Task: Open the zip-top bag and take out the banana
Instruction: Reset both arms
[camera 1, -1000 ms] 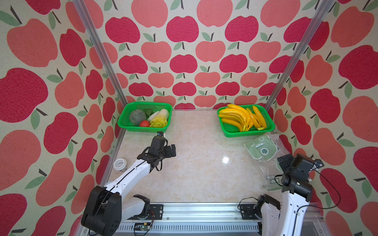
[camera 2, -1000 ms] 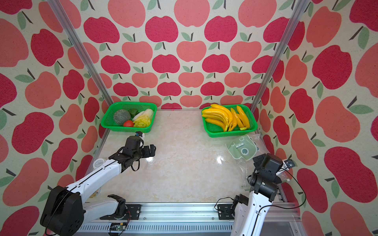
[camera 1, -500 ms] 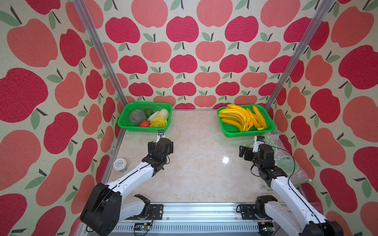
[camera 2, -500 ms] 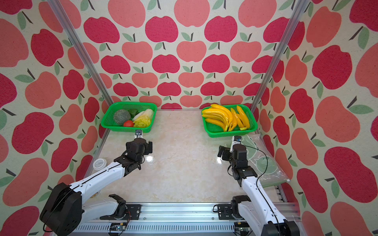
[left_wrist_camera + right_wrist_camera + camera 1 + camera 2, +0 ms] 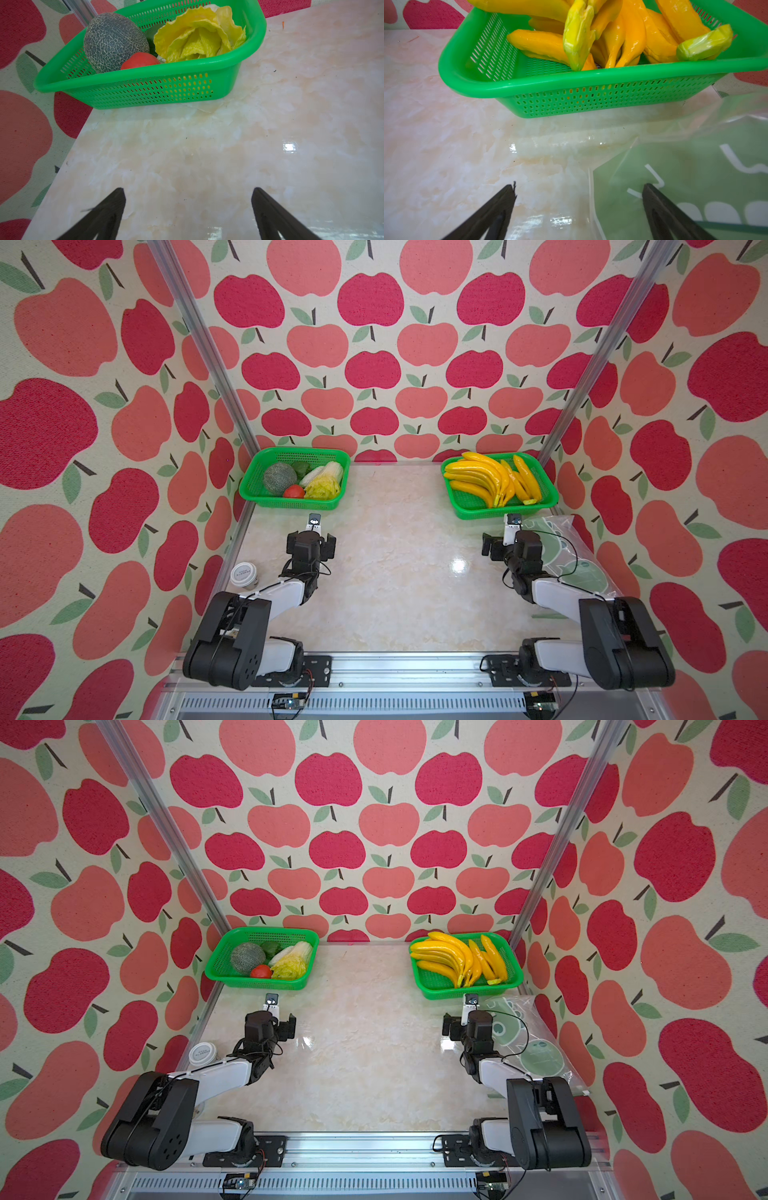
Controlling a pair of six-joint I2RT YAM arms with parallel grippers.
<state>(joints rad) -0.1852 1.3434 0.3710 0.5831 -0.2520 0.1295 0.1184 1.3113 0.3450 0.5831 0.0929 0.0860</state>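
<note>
The left gripper [image 5: 188,192] is held low over the bare table [image 5: 207,145], just in front of the vegetable basket [image 5: 145,71]. Its jaws are spread wide, and nothing is held. The right gripper [image 5: 579,187] is also kept wide open and empty, likely so the zip-top bag [image 5: 695,166] can be pinched next. One black finger is seen over the bag's edge. The bag is laid flat at the table's right side. It is see-through with green print (thin and floppy, it seems). No fruit can be made out inside it. The only bananas [image 5: 542,43] seen are piled in the green basket [image 5: 591,79] just beside it.
</note>
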